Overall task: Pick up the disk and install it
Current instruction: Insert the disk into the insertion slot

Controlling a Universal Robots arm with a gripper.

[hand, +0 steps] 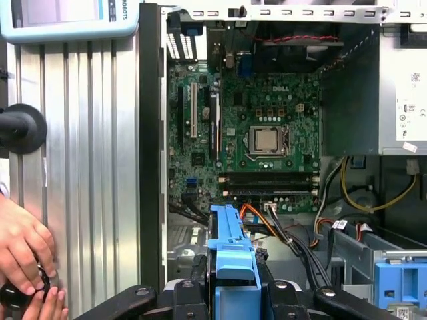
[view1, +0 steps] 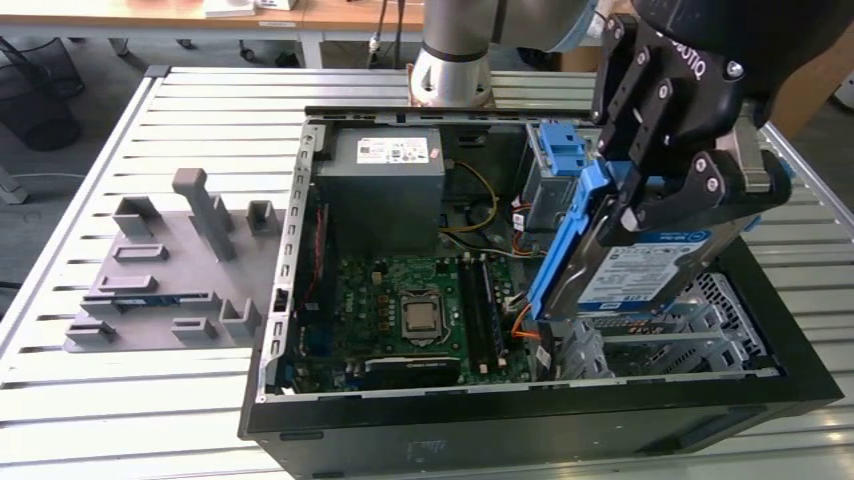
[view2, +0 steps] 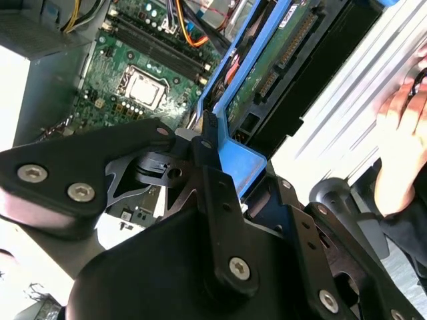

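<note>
- Silver metal and a white-and-blue label are shown by the disk (view1: pixel 643 272), which is framed by a blue plastic carrier (view1: pixel 566 235).
- The disk is held on edge and tilted above the open computer case (view1: pixel 534 425), over the case's side at the exterior view's right. Whether its lower end is inside the case cannot be told.
- The disk is pinched by the black fingers (view2: pixel 212 175) of the gripper (view1: pixel 681 208), which are pressed against the carrier from both sides.
- In the second wrist view the green circuit-board underside of the disk (view2: pixel 280 67) is turned toward the camera.
- In the first wrist view the carrier (hand: pixel 230 250) is seen edge-on over the case's interior.
- A green motherboard (view1: pixel 400 300) with its processor socket (view1: pixel 422 316) is laid flat on the case's floor.
- A grey power-supply box (view1: pixel 387 180) is mounted at the case's far end, and a grey drive cage with blue latches (view1: pixel 561 165) is set in the case's far corner at the exterior view's right.
- The case is carried by a slatted aluminium worktop (view1: pixel 134 400).
- A grey moulded fixture (view1: pixel 160 270) is placed just outside the case, at the exterior view's left.
- A person's hand (hand: pixel 23 250) is seen beside the case, over the worktop, in the first wrist view.
</note>
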